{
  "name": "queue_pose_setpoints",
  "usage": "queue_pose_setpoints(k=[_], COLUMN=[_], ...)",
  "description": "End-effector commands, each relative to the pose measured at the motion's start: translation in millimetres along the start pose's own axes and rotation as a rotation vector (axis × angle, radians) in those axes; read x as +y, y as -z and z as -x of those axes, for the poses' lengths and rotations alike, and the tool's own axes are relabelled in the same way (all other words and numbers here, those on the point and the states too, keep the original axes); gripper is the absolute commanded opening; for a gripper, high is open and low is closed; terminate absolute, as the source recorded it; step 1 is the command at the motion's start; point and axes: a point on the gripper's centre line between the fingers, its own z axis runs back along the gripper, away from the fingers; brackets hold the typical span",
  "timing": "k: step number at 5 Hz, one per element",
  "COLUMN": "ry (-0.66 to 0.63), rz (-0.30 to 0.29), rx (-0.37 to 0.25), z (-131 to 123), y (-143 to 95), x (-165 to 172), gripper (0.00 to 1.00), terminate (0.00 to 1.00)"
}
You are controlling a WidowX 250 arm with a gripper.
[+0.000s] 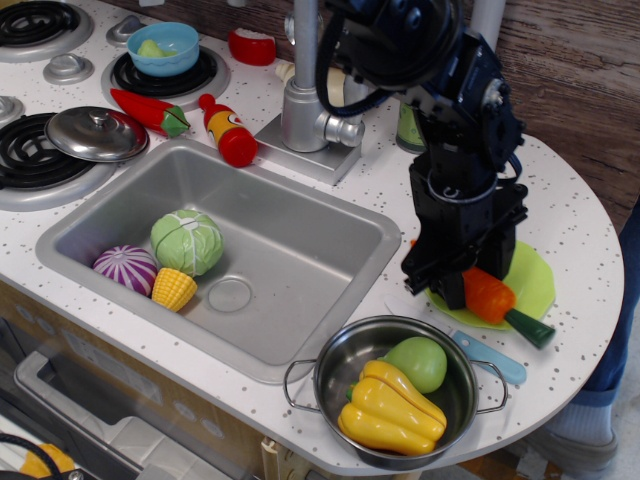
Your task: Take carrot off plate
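Directly beneath the black pincer (455,283) lay the long orange plastic toy carrot (487,296), on the flat lime-green plastic plate (535,280). Its long axis ran diagonally, green stem pointing away lower right. The arm stood near-vertical over it, jaws seemingly clamped around the carrot's middle.

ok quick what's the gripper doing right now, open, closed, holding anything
Gripper: down over the long orange plastic toy carrot on the flat lime-green plate; whether it has closed on it cannot be told.
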Motion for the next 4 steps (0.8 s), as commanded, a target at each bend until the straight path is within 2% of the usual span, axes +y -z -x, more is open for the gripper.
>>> queue_pose_setpoints(k=[1, 3, 4], ry=[0.075, 0.238, 0.298], rz=[-0.026, -0.200, -0.228], rx=[-0.025, -0.043, -0.060], z=[-13, -56, -73], y=[-27, -67, -67], x=[-16, 1, 19], gripper=[0.00, 0.00, 0.00], terminate=[0.00, 0.00, 0.00])
